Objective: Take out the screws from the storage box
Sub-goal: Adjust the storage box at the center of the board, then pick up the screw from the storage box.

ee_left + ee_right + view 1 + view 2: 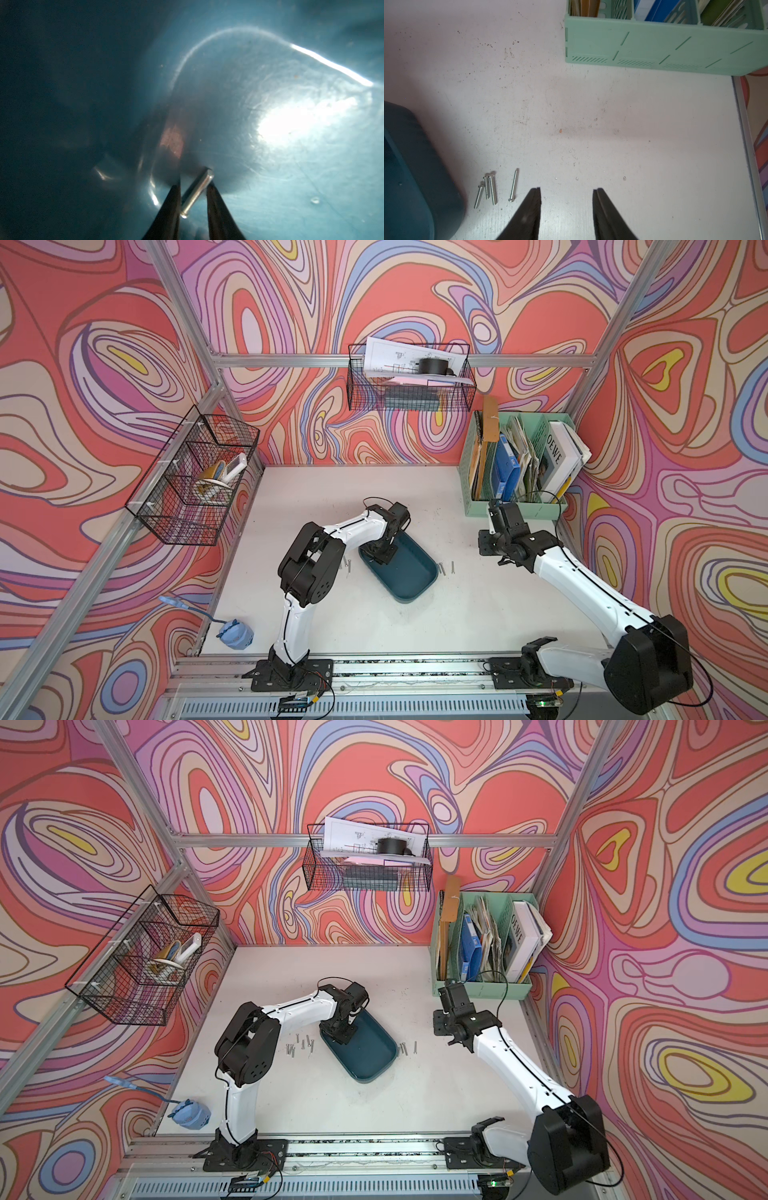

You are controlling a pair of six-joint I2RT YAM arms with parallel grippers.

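Silver screw (196,192), lying slantwise between left hand (194,184) tips, inside storage box (291,166)

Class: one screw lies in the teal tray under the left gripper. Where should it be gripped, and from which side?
Grip the screw mid-shaft, coming straight down from above, one finger on each long side. It is thin and lies flat on the tray floor. It sits slantwise between the fingers of the left gripper, so squaring the wrist would probably help.

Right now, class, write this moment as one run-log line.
left gripper straddles one screw in storage box, grip unclear | right gripper open, empty, over table | other screws on table both sides of box
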